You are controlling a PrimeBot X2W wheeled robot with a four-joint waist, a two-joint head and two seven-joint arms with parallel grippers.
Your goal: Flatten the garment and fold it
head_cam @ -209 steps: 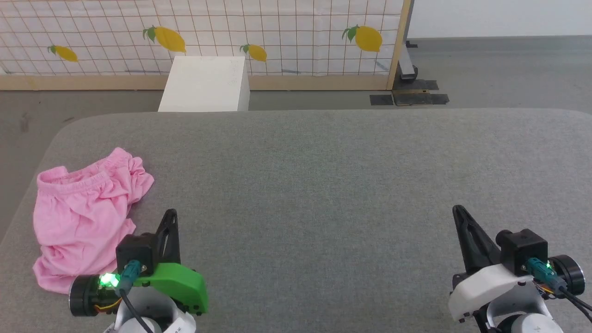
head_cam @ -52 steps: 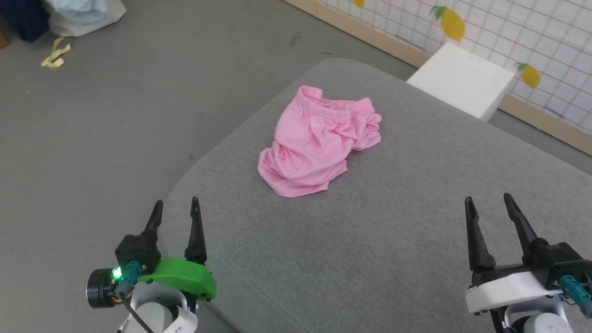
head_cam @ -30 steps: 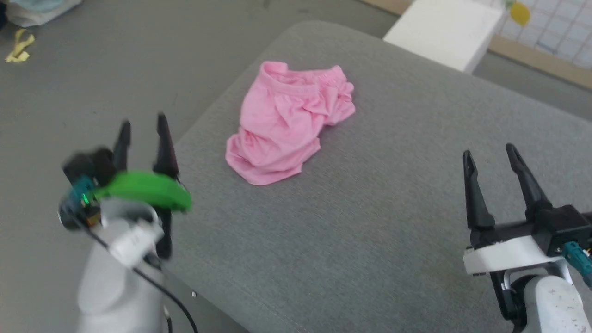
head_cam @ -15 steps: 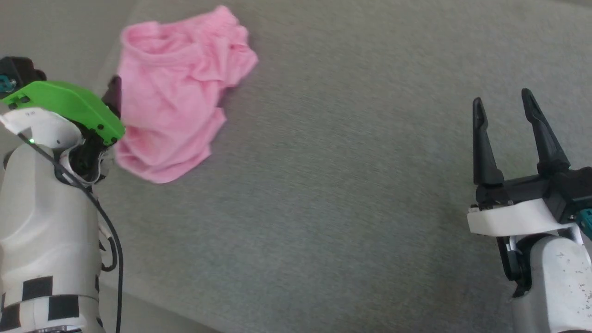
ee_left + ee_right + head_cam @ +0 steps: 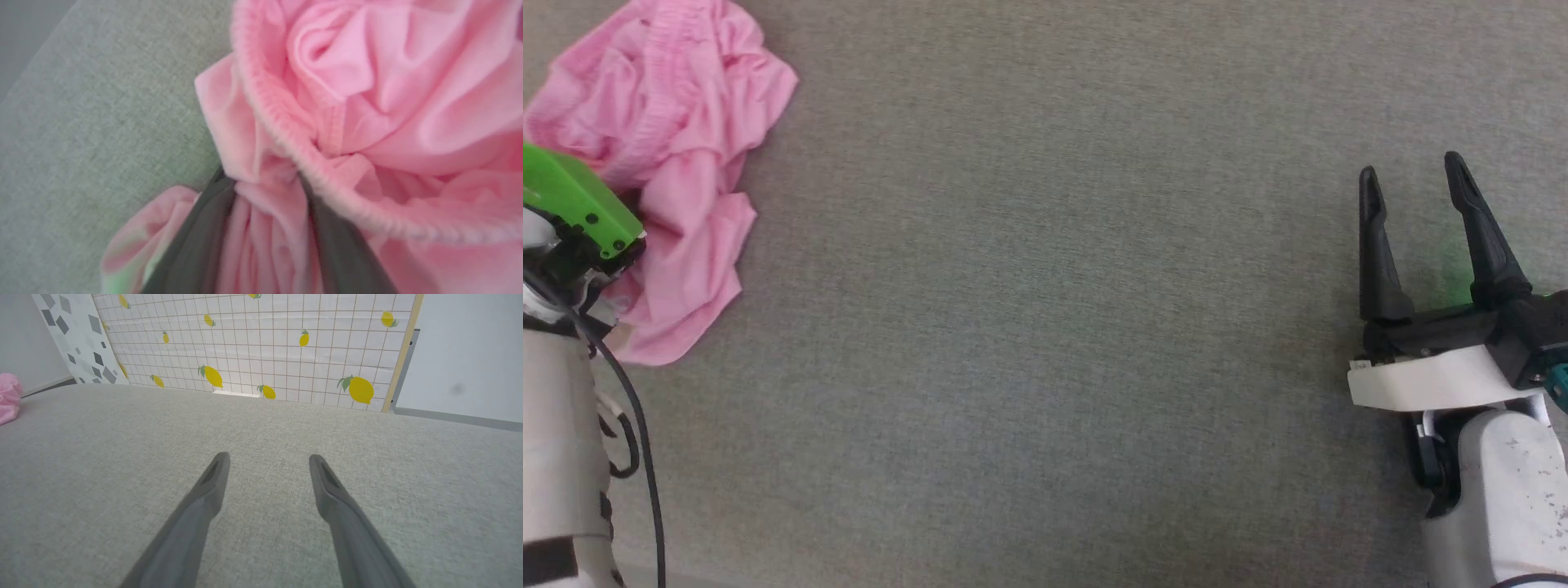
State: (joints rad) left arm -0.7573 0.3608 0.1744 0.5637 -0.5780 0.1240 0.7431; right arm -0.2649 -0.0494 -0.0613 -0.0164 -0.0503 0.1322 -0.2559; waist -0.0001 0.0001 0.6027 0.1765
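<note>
The left gripper [image 5: 265, 185] has its 2 dark tapered fingers on either side of a pleated bunch of the garment [image 5: 367, 102]; whether they clamp it I cannot tell. The right gripper [image 5: 1413, 163] hovers with its 2 fingers spread apart above the grey woven table top. The garment is thin pink cloth, crumpled in soft folds with a ribbed, gathered waistband [image 5: 286, 134], and lies at the table's far left. Beyond stands a gridded panel printed with yellow lemons [image 5: 265, 347].
</note>
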